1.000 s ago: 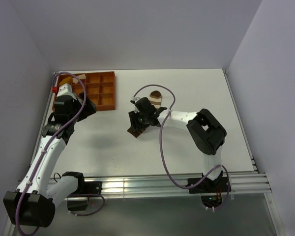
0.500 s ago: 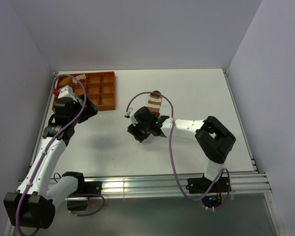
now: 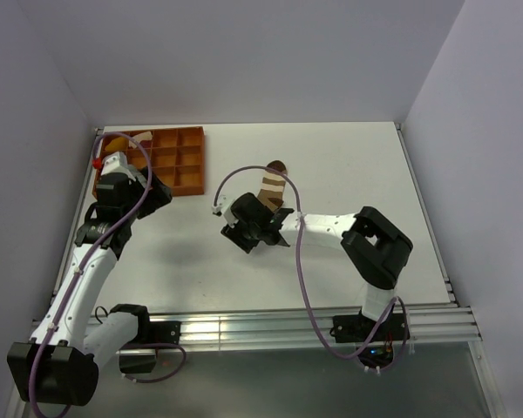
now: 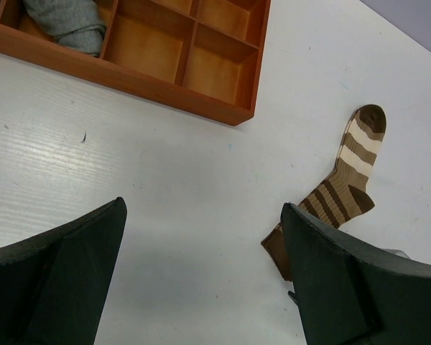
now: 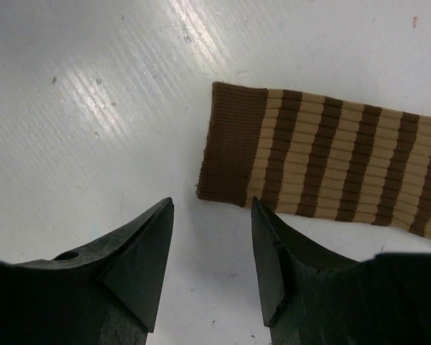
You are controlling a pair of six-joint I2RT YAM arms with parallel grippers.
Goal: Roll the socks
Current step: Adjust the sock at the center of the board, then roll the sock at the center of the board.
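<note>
Your R gripper (image 3: 247, 232) sits low over the table (image 3: 357, 165), about mid-table. Its jaws are part-open w/ nothing between them but bare tabletop. In the R wrist view the tips (image 5: 210, 208) are just short of the brown striped sock (image 5: 323, 158). The solid-brown cuff edge is just beyond them, and I can't tell if they touch it.

That sock (image 3: 273, 183) lies flat, right of the orange tray (image 3: 187, 161). Its toe points far and its cuff end is near, under the R gripper. From the L wrist cam you see it bent at the heel (image 4: 348, 180).

Your L gripper (image 3: 148, 193) hangs above the near edge of the tray at far left. Its jaws are spread wide and hold nothing (image 4: 201, 215).

The grey sock (image 4: 68, 21) is bunched in a tray compartment (image 4: 129, 79), well apart from both grippers. Its cuff isn't visible.
</note>
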